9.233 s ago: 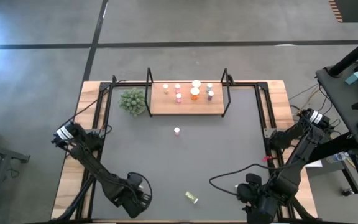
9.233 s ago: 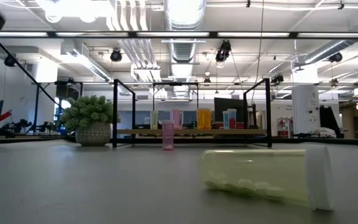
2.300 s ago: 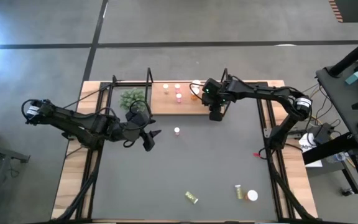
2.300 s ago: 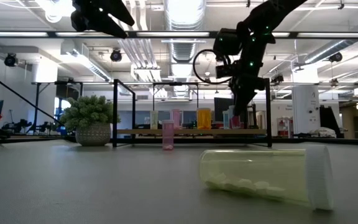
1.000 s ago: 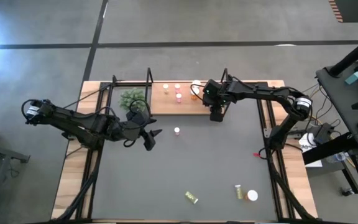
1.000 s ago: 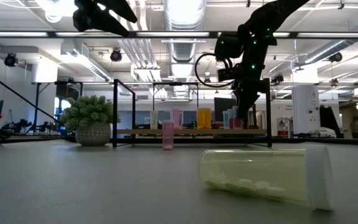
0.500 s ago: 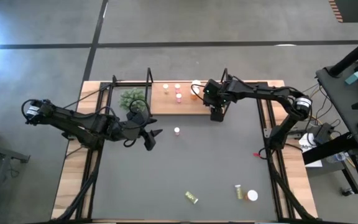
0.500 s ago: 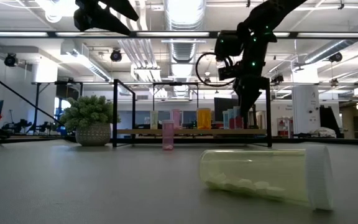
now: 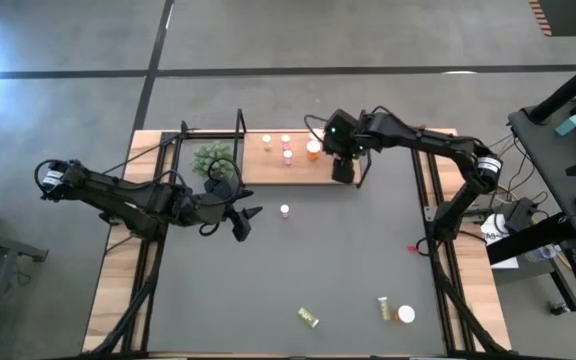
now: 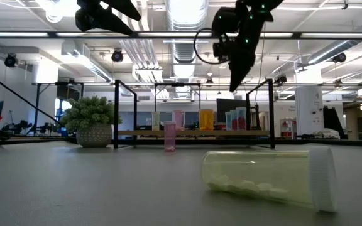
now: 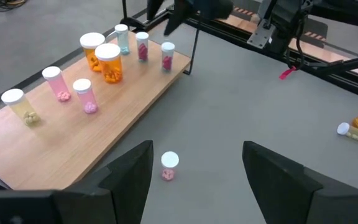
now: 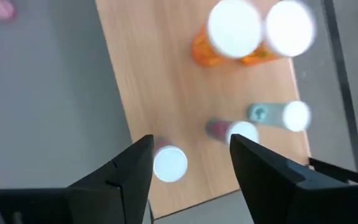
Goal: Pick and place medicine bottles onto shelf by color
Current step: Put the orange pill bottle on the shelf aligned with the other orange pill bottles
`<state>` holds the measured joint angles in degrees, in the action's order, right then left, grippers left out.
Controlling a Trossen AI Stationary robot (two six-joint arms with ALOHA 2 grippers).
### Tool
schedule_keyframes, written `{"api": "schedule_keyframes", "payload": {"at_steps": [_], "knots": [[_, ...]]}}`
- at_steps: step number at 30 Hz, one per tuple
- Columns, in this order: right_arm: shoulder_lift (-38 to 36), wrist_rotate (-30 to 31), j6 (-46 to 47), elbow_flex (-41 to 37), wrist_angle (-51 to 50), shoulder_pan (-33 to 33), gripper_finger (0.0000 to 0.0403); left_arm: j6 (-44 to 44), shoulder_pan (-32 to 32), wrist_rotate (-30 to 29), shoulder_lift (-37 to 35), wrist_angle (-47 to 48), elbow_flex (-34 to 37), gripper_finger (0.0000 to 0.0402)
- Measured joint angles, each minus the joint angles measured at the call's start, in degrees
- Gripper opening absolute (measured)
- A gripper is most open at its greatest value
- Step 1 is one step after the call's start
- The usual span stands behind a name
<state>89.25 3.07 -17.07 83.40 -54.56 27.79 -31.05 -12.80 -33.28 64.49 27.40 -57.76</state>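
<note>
We see both grippers released above the mat.
Right gripper point(image 9: 343, 172) hangs empty over the wooden shelf's point(image 9: 268, 172) right end, where capped bottles point(image 11: 107, 60) stand; left gripper point(image 9: 243, 222) hovers agape beside the spiky plant point(image 9: 213, 161).

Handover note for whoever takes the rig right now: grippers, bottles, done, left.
Right gripper: open, empty, raised over the right end of the shelf, above a pink bottle standing there.
Left gripper: open, empty, hovering over the mat above the loose pink bottle in front of the shelf.
Done: eight bottles upright on the shelf, including two wide orange ones.
Left: that loose pink bottle, the yellow-green bottle lying near the front edge, and the orange bottle lying with a white-capped one at front right.
</note>
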Motion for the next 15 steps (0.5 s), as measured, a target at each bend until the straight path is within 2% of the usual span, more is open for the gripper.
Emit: {"api": "schedule_keyframes", "payload": {"at_steps": [6, 9, 12, 15], "knots": [[-0.02, -1.54, 7.20, 7.51, -10.23, -1.61, 0.0203, 0.00, 0.00, 0.00, 0.00, 0.00, 0.00, 0.0231], [-0.98, -7.28, 10.83, 8.79, -17.80, -3.37, 0.0203, 0.00, 0.00, 0.00, 0.00, 0.02, 0.00, 0.0231], [-3.48, -13.36, 15.38, 8.31, -21.13, -6.53, 0.0203, -0.02, 0.00, 0.00, 0.00, 0.04, 0.00, 0.0231], [-6.76, -14.05, 23.26, 7.34, -21.92, -11.45, 0.0203, -0.02, 0.00, 0.00, 0.00, 0.04, 0.00, 0.0231]]}}
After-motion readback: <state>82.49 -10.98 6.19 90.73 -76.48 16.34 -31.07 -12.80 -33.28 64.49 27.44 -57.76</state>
